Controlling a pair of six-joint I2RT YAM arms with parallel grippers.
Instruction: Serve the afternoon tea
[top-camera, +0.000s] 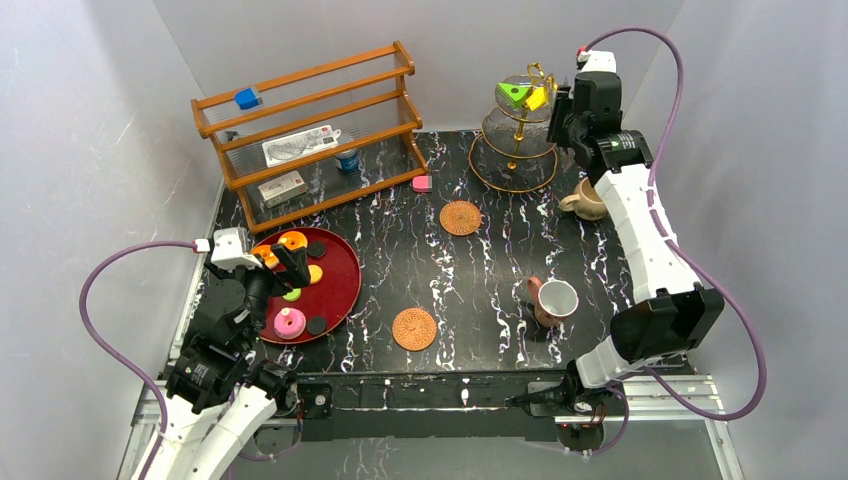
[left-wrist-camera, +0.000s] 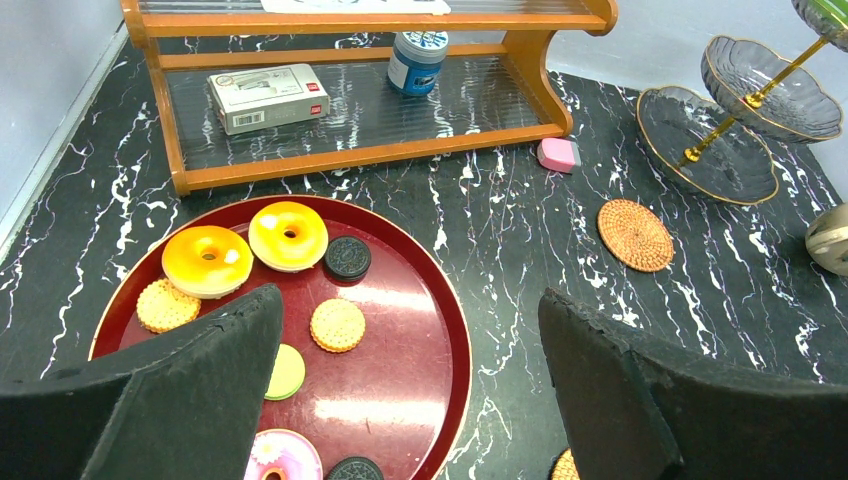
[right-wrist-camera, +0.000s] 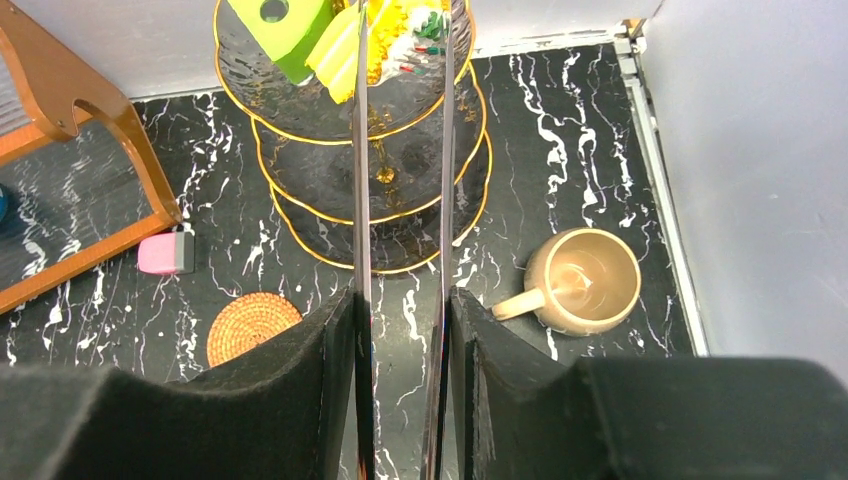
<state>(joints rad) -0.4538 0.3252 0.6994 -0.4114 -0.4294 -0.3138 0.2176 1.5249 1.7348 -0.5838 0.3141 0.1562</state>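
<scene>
Left pincer (left-wrist-camera: 410, 300) raised, jaws wide; right pincer (right-wrist-camera: 400, 300) extended far, seemingly clamping tongs (right-wrist-camera: 360, 150).

Black marble table (top-camera: 480, 260) carried: wooden rack (top-camera: 330, 190) far left, red round tray (top-camera: 340, 270) near left, three-tier glass stand (top-camera: 513, 178) far right, beige mug (top-camera: 585, 200) beside it, pink block (top-camera: 421, 183) by the rack, far woven coaster (top-camera: 461, 217), near woven coaster (top-camera: 414, 328), pinkish-brown cup (top-camera: 553, 300) near right.

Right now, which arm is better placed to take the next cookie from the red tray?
Left. The left hand hovers open over the red tray, close to the orange cookies. The right hand is far away at the tiered stand, holding tongs.
</scene>
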